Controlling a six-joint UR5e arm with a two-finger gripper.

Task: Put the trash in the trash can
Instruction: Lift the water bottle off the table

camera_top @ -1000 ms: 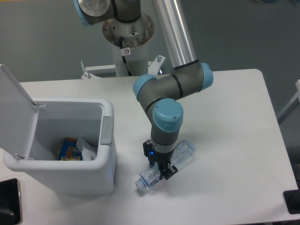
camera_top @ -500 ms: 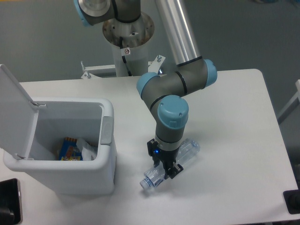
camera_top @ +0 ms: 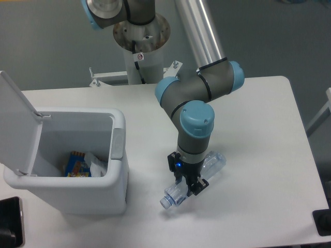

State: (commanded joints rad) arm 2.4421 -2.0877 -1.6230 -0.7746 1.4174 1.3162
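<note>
Held crushed and clear above the table [camera_top: 258, 129], bottle [camera_top: 199, 175] clamped by end effector [camera_top: 189, 186].

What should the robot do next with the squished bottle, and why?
Probably lift it straight up. The hand sits over the middle of the bottle, its fingers on either side, apparently shut on it, but the bottle looks low, just above the table. The trash can stands to the left with its lid open, and its wall is tall, so the bottle likely needs height first.

The arm [camera_top: 199, 88] has silver tubes, grey joints, light-blue caps and black fingers [camera_top: 198, 186].
</note>
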